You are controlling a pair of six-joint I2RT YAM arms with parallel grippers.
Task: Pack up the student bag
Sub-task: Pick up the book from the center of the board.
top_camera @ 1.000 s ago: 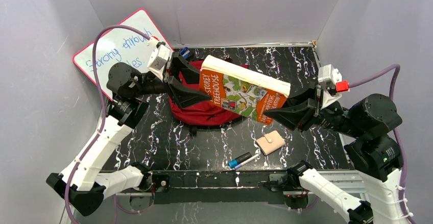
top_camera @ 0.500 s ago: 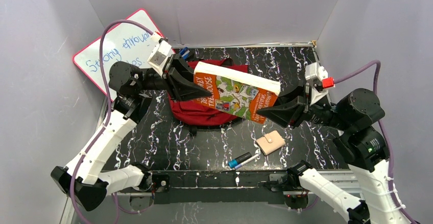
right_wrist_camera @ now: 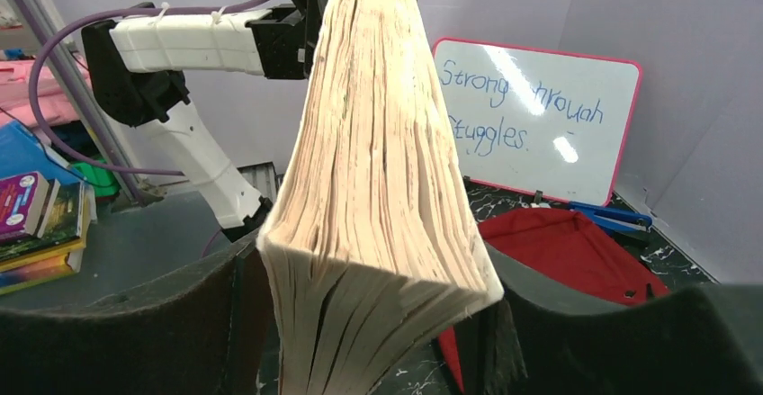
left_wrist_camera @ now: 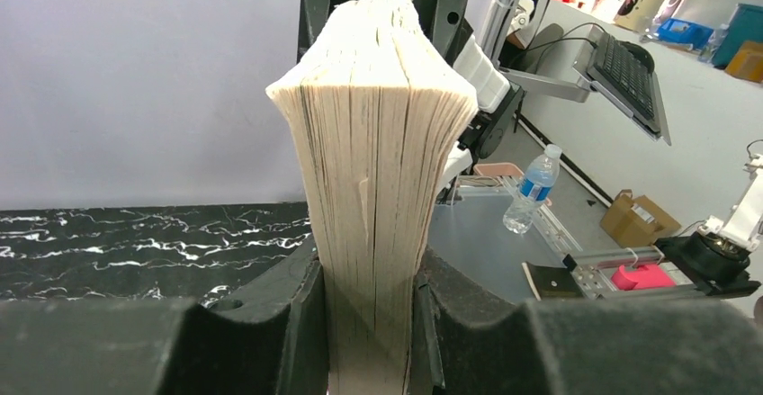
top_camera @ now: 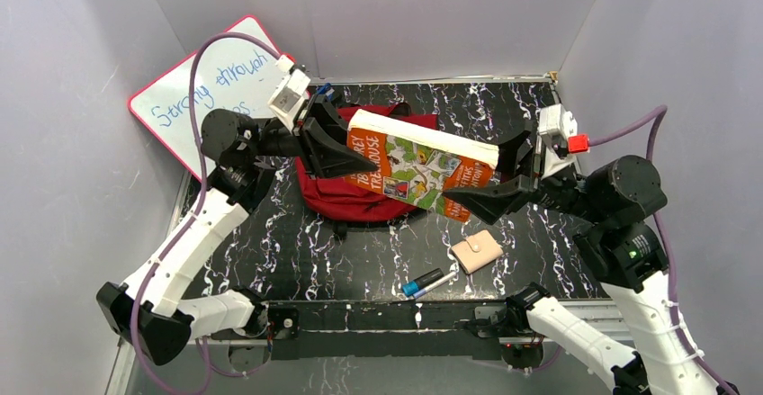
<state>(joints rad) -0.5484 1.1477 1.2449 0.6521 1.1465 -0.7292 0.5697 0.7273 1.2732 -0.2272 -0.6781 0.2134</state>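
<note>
The left gripper (left_wrist_camera: 369, 287) pinched the thick paperback (top_camera: 418, 166) at its end, fanning the cream pages. The right gripper (right_wrist_camera: 369, 287) had its jaws wide around the other end. The soft dark-red student bag (top_camera: 337, 199) lay beneath on the marbled tabletop (top_camera: 360, 260).

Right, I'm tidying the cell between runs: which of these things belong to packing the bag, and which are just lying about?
In hand:
dark-red fabric backpack
thick orange paperback book, pinched in the left claw over the backpack

Lying about, for now:
small beige wallet
blue-capped marker
pink-framed whiteboard at the back left
</note>
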